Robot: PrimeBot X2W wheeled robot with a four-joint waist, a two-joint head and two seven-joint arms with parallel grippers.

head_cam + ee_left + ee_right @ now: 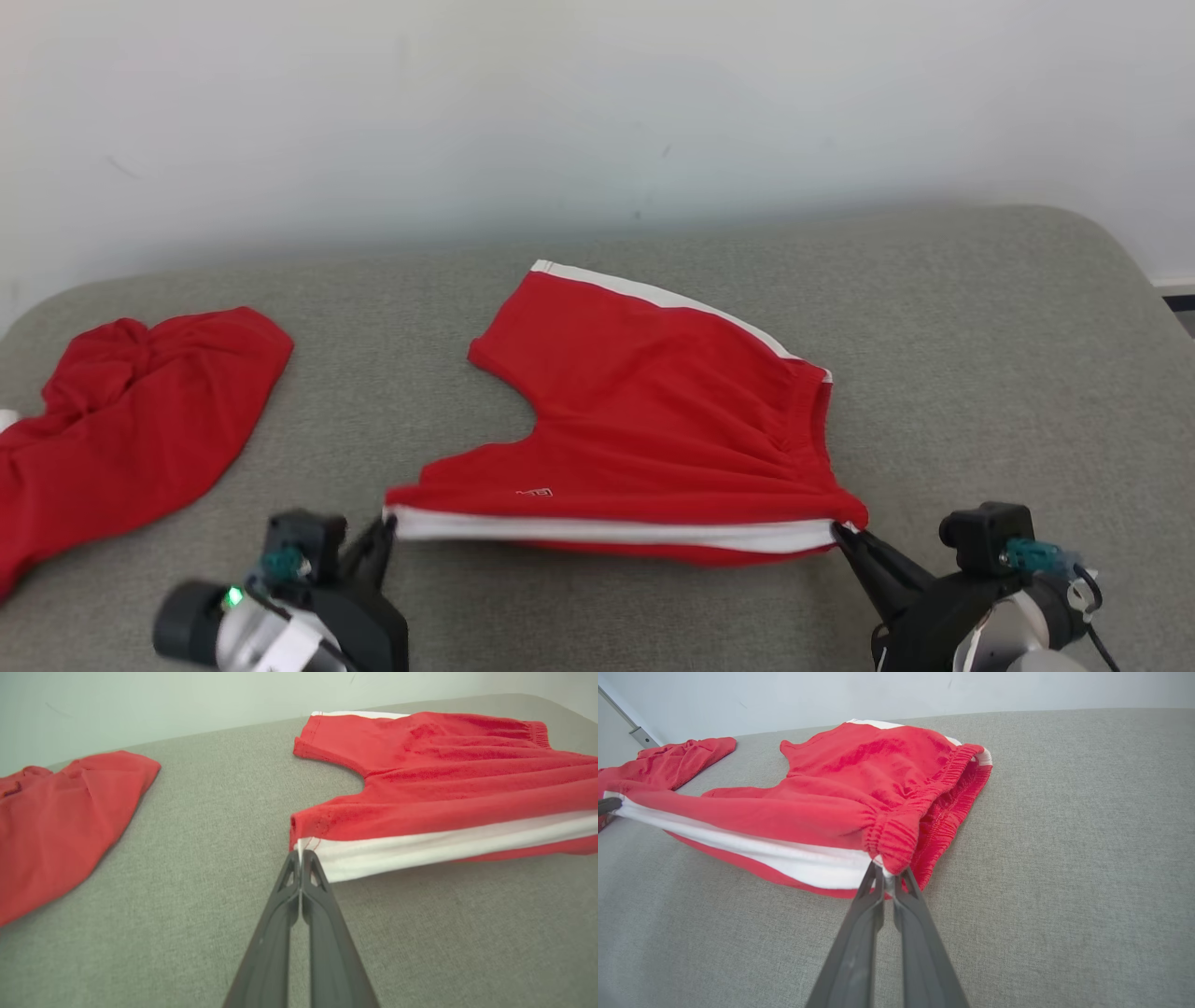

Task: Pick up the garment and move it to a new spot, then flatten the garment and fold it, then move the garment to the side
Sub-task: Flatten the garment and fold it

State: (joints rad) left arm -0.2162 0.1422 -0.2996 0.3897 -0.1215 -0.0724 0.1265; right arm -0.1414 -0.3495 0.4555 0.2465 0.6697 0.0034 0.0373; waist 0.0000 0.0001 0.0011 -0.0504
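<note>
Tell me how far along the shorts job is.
Done: shorts lie spread fairly flat on the grey surface. In hand: left gripper pinches the near hem corner, right gripper the waistband corner, that edge raised. Left: folding over, then moving aside.

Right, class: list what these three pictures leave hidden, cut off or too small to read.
Head view: crumpled red garment, cut off by the left edge; its kind is unclear.
Head view: small logo on the red shorts, too small to read.
Every view: the shorts' underside, hidden by their own cloth.
</note>
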